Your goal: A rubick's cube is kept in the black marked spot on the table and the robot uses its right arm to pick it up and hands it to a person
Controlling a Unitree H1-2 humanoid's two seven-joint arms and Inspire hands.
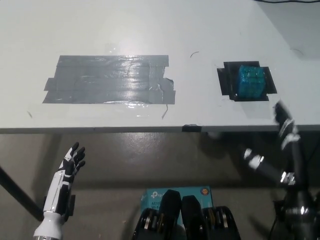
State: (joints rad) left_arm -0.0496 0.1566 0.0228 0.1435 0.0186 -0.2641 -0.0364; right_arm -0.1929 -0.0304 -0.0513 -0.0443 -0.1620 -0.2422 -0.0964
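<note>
The white bench (150, 30) fills the upper half of the view, its front edge running across at mid-height, with bare floor below it. A grey tape patch (110, 80) lies at ten o'clock. The Rubik's cube (250, 81) sits on the black marked spot (227, 82) at two o'clock, well back from the edge. The right hand (280, 142), at four o'clock, is spread open and empty, its blurred fingers (283, 116) just over the front edge, below the cube and apart from it. The left hand (72, 160) rests at eight o'clock, fingers apart.
</note>
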